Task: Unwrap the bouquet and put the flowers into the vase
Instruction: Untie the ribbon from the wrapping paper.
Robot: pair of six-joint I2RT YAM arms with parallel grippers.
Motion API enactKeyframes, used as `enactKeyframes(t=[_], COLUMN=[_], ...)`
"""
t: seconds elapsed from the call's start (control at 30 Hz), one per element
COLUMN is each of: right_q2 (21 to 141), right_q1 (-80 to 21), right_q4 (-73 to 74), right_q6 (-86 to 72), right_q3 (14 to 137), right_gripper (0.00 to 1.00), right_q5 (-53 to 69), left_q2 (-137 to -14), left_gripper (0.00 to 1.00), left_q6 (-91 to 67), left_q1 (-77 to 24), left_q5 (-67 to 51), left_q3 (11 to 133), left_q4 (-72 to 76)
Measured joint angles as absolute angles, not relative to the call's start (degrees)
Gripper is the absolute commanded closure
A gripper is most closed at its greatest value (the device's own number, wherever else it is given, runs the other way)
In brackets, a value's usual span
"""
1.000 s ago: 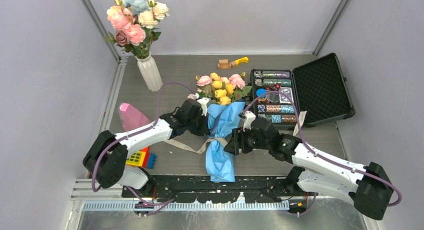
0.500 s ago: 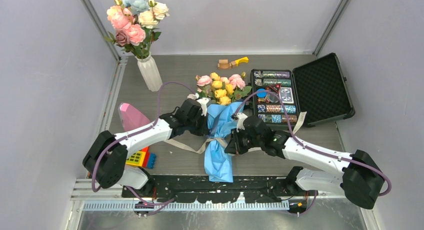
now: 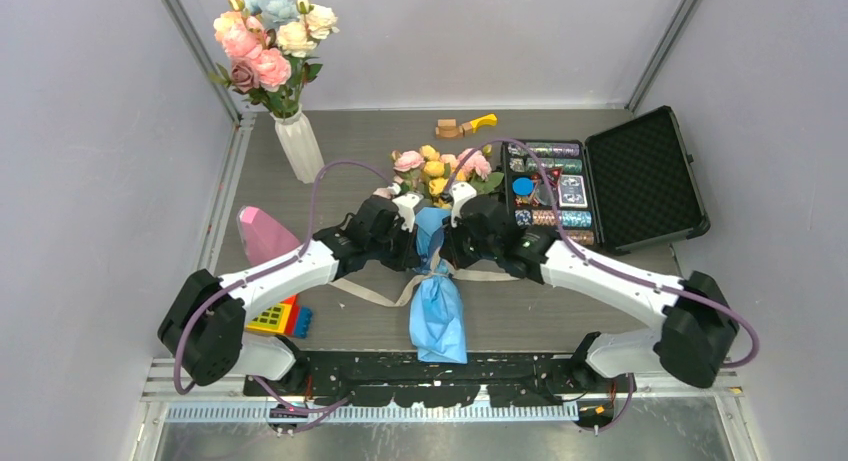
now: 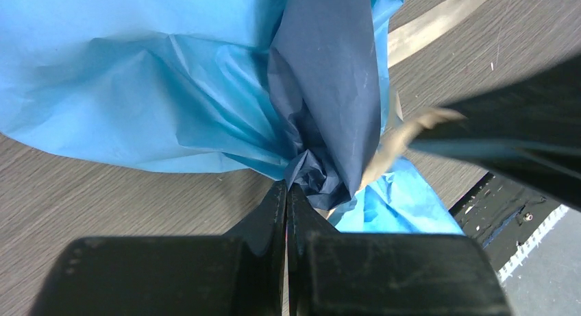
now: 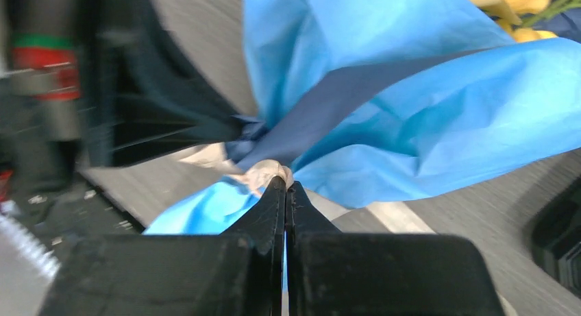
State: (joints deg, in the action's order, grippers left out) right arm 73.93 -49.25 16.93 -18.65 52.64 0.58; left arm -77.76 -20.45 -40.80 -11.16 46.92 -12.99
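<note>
The ribbon (image 5: pixel 266 172) is being pinched by the right tool (image 5: pixel 286 186), the left tool (image 4: pixel 286 190) clenched against the bouquet (image 3: pixel 437 306); a hard pull could tear the paper (image 4: pixel 137 76).

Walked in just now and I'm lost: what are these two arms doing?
Both arms are working at the tied neck of the bouquet lying between them. The right tool is shut on the cream ribbon knot. The left tool is shut, its tips against the gathered paper. The wrap is not yet off, the flowers lie inside it, and the vase stands far left.
</note>
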Motion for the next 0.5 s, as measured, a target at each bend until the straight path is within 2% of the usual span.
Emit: enactKeyframes(t=[0.1,0.27,0.33,0.5], right_q2=[78.22,81.03,80.64,75.37], right_q1=[-49.23,-48.86,-48.80,-48.51], right_q4=[16.71,16.32,15.92,16.56], right_q6=[-16.69,-15.29,-14.94,-14.04], right_q3=[52.86,52.80,52.66,51.00], right_gripper=[0.90,0.53,0.46,0.42], right_q5=[-3.25,-9.74,-11.31,-11.00], left_q2=[-77.76,-77.76,-77.76,-77.76], left_gripper=[1.00,1.00,1.00,1.00], left_q6=[-20.34,-20.34,-20.34,-20.40], left_q1=[-40.77,-40.75,-40.75,-40.75], left_q5=[-11.11,-11.03,-10.94,-10.31], left_q3=[46.89,46.85,46.83,46.83], left_q4=[-13.13,-13.15,-13.17,-13.58])
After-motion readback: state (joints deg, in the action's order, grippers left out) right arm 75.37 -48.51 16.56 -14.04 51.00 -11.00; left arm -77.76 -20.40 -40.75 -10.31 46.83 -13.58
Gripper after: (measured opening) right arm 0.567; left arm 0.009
